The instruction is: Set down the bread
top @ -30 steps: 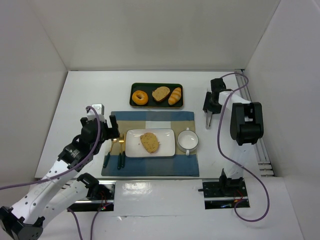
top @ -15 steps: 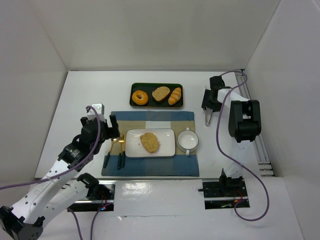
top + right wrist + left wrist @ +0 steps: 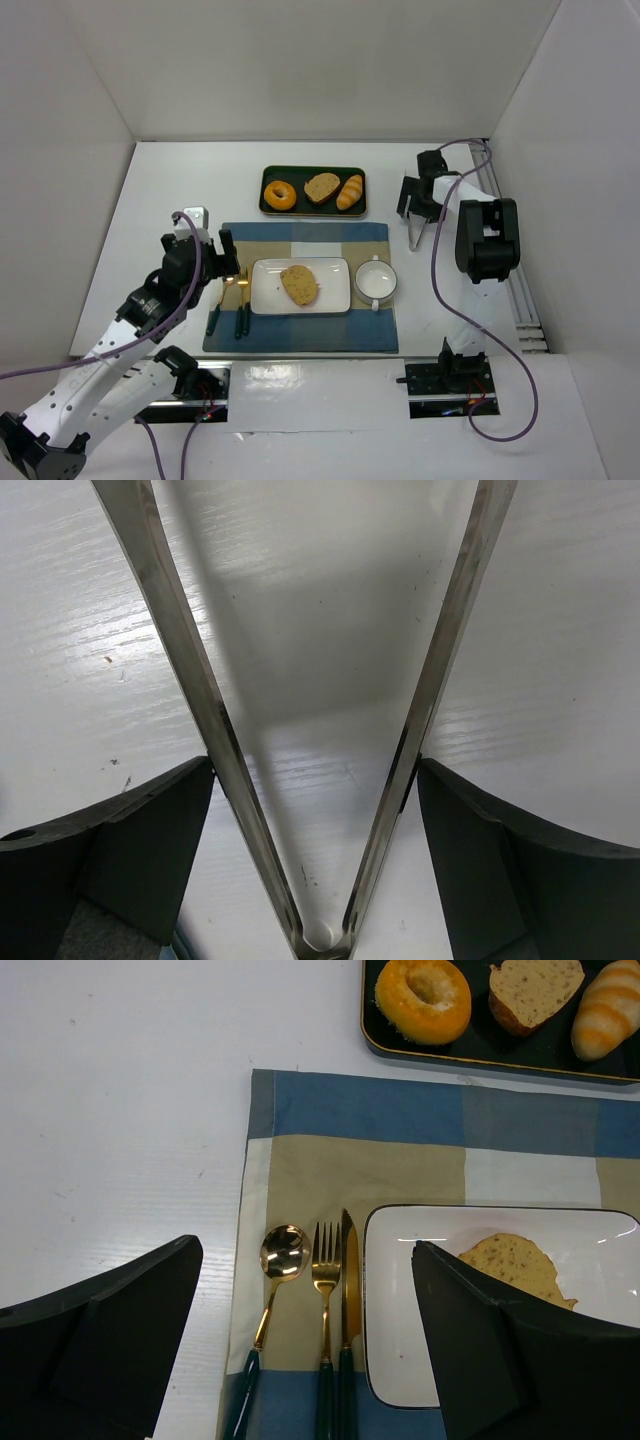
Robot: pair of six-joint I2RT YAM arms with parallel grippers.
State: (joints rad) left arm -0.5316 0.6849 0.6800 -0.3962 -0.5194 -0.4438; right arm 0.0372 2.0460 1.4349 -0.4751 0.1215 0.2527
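Observation:
The bread (image 3: 299, 284), a tan speckled oval slice, lies flat on the white rectangular plate (image 3: 335, 298) on the placemat; the left wrist view shows part of it (image 3: 515, 1265) behind my right finger. My left gripper (image 3: 216, 262) is open and empty, high over the cutlery left of the plate, and shows so in its wrist view (image 3: 306, 1250). My right gripper (image 3: 414, 203) is at the far right of the table, open around metal tongs (image 3: 415, 236). In the right wrist view the gripper (image 3: 315, 770) touches both arms of the tongs (image 3: 180, 660), which spread in a V over bare table.
A dark tray (image 3: 313, 210) at the back holds a doughnut (image 3: 279, 194), a rounder bread slice (image 3: 322, 187) and a small croissant-shaped roll (image 3: 350, 192). A white cup (image 3: 375, 280) stands right of the plate. A gold spoon, fork and knife (image 3: 325, 1290) lie on the checked placemat (image 3: 300, 335).
My right gripper with the tongs has shifted slightly left and away. The left arm, the bread and the plate have not moved.

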